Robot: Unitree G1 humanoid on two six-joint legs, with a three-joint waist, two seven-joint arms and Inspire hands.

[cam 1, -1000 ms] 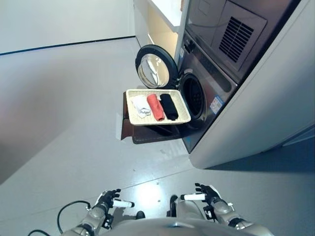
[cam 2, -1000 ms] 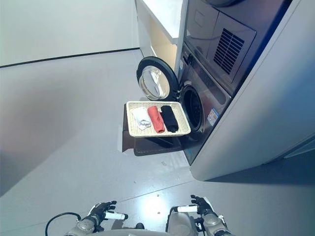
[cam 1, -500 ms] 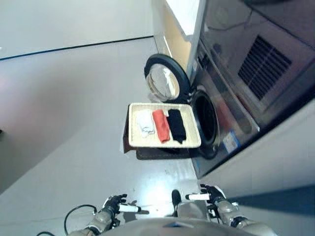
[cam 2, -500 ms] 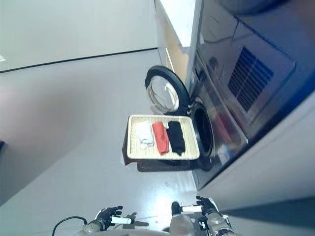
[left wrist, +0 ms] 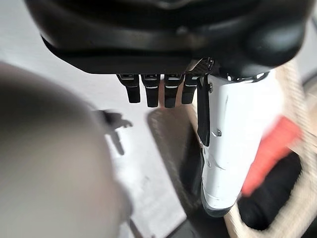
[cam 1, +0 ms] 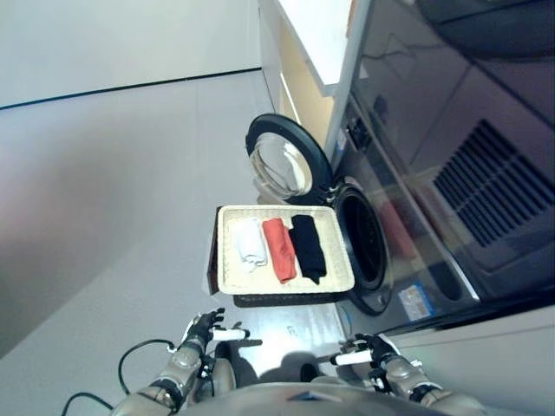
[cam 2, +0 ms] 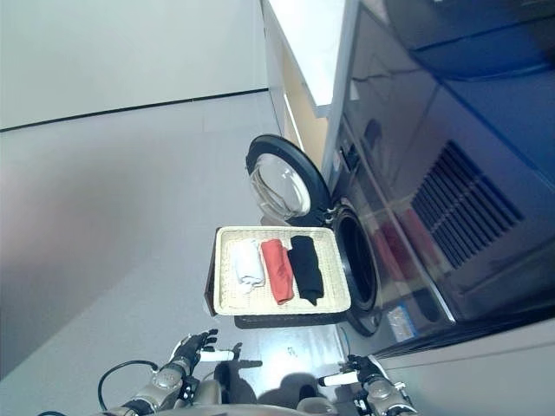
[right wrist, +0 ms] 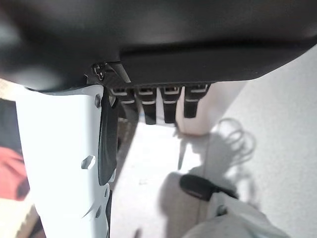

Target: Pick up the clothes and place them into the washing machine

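Observation:
A shallow wicker basket (cam 1: 340, 278) rests on a low dark brown box (cam 1: 212, 264) beside the washing machine (cam 1: 368, 234), whose round door (cam 1: 279, 165) stands open. In the basket lie a white cloth (cam 1: 250, 243), a red cloth (cam 1: 278, 249) and a black cloth (cam 1: 307, 246), side by side. My left hand (cam 1: 201, 332) is low at the near left, open and empty. My right hand (cam 1: 371, 350) is low at the near right, open and empty. Both are well short of the basket. The left wrist view shows the red cloth (left wrist: 270, 151) and the basket's rim (left wrist: 292, 89) past the thumb.
A white counter (cam 1: 316, 35) with an open shelf below stands left of the machine. A dark panel with a vent grille (cam 1: 499, 195) rises above the machine. Grey floor (cam 1: 104, 199) stretches wide on the left.
The whole picture has shifted, so the camera has moved; the basket and machine sit a little lower and nearer. Both hands stay low and open. The clothes lie as before.

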